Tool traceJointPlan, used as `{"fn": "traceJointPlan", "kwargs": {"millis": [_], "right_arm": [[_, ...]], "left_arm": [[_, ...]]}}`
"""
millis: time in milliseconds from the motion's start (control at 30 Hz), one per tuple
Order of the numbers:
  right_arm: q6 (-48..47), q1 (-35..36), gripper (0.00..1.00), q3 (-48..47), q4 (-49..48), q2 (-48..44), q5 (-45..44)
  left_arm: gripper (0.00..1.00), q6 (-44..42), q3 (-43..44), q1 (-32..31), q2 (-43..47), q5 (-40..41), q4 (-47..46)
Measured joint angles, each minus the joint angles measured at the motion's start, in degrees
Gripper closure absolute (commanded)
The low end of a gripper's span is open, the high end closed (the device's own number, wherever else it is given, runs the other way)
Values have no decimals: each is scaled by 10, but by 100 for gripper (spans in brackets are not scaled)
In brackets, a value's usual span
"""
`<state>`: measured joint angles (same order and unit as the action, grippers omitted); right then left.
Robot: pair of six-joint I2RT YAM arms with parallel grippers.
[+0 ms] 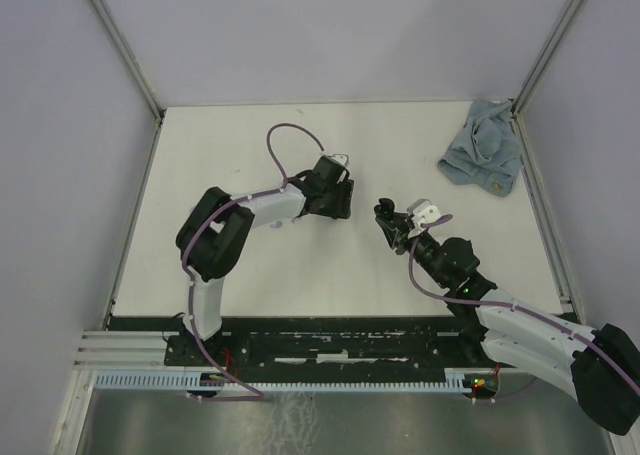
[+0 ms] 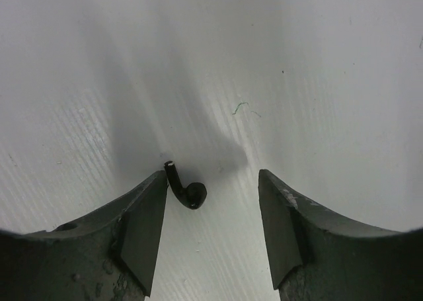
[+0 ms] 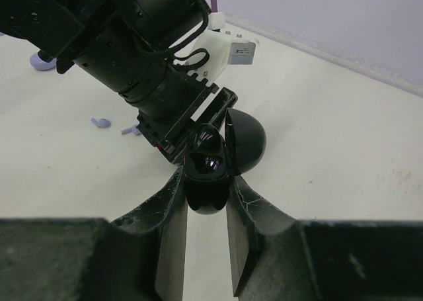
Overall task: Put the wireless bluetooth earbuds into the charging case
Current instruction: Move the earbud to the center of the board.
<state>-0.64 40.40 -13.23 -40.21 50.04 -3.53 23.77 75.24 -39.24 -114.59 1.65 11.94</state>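
Two grippers, one case, three earbuds in sight, one cloth.

1. Case (image 3: pixel 208 163): black, glossy, rounded. It sits upright between the fingers of the right gripper (image 3: pixel 206 182), which is clamped on its lower half and holds it off the table (image 1: pixel 250 265). The lid (image 3: pixel 248 139) is hinged back and stands open on the right side of the case in the right wrist view.

2. Left gripper (image 2: pixel 211 175): fingers apart and pointed down at the table, just beyond the case and left of it in the top view. The left arm (image 3: pixel 142 43) fills the space right behind the case in the right wrist view.

3. Black earbud (image 2: pixel 187 191): lies on the table between the left gripper's fingers, near the case. It is hard against the inner face of one finger and well clear of the other. Whether it actually touches that finger cannot be told.

4. Lilac earbuds (image 3: pixel 100 122): two small pieces lie on the table, close together, left of the case in the right wrist view.

5. Lilac rounded object (image 3: pixel 41 63): farther left of the case, partly hidden by the left arm.

6. Cloth (image 1: pixel 483 155): pale blue and crumpled, at the far right corner of the table, well apart from the case.
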Motion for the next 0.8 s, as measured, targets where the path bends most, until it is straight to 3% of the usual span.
{"fn": "traceJointPlan", "kwargs": {"millis": [800], "right_arm": [[-3, 0, 97, 10, -5, -6, -16]], "left_arm": [[42, -160, 7, -39, -3, -127, 28]]}}
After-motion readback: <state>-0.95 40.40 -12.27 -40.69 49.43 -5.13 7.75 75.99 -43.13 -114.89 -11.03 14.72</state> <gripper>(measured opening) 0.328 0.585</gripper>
